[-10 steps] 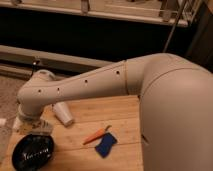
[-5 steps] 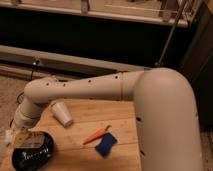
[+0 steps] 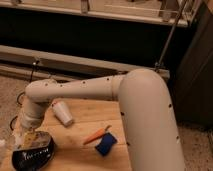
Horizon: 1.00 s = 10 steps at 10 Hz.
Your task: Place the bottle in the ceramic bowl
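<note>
The black ceramic bowl [image 3: 33, 156] sits at the front left corner of the wooden table. My gripper [image 3: 29, 138] hangs at the end of the white arm, just above the bowl's far rim. It is shut on the bottle [image 3: 32, 140], a small pale thing that shows at the gripper's tip over the bowl. Most of the bottle is hidden by the gripper.
A white tapered cup [image 3: 63, 113] lies on its side behind the bowl. An orange carrot-like object [image 3: 96, 135] and a blue sponge [image 3: 106, 144] lie mid-table. The wooden table [image 3: 95, 111] has its left edge beside the bowl. My bulky arm [image 3: 145, 120] covers the table's right side.
The arm has swung down and toward the front. The gripper has moved with the bottle from higher above the bowl to over its far rim.
</note>
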Each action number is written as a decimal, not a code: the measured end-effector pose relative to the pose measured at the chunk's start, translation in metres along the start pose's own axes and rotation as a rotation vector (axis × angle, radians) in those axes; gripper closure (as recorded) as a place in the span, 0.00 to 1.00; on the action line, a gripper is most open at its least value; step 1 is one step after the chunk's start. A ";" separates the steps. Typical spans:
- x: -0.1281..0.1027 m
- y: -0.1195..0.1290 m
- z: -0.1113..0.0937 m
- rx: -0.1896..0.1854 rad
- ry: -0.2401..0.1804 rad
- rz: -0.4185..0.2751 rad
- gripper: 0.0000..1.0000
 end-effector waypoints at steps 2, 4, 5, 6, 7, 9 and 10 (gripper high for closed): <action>-0.002 -0.002 0.003 -0.019 0.021 -0.008 1.00; -0.007 0.003 0.012 -0.062 0.039 -0.025 1.00; -0.008 0.004 0.015 -0.078 0.045 -0.031 1.00; -0.009 0.005 0.020 -0.095 0.051 -0.038 1.00; -0.009 0.006 0.025 -0.112 0.059 -0.047 1.00; -0.011 0.008 0.035 -0.142 0.071 -0.060 1.00; -0.011 0.009 0.039 -0.157 0.073 -0.061 1.00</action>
